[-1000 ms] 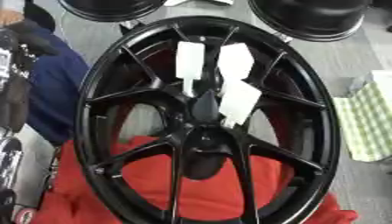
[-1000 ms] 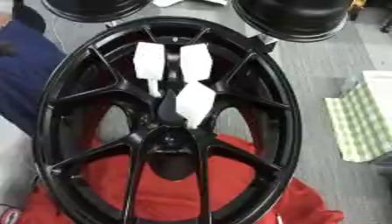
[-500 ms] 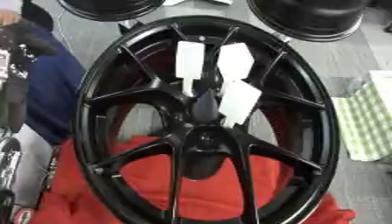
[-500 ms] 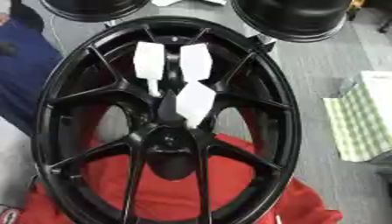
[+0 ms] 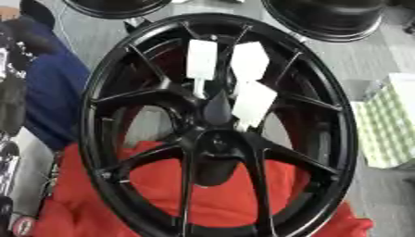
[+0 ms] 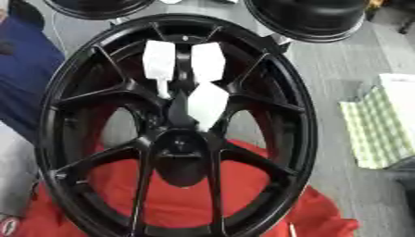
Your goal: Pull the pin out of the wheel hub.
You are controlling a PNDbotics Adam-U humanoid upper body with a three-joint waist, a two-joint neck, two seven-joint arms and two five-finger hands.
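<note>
The wheel (image 6: 57, 152) is running off the bottom edge, so its near rim is not showing. The hub (image 6: 180, 144) is blurring into the black spokes, and no pin is showing there. Three white tags (image 5: 251, 104) are covering part of the upper spokes; nothing is reading on them. The red cloth (image 6: 186, 199) is lying partly hidden behind the spokes. Two dark wheels (image 5: 324, 18) are being cut by the top edge. Only the left hand is showing, at the far left edge, so nothing can be placed against the right.

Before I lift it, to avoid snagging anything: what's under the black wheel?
A red cloth shows through the lower spokes of the black wheel, with grey floor beyond. Whatever lies under the rim and hub is covered.
</note>
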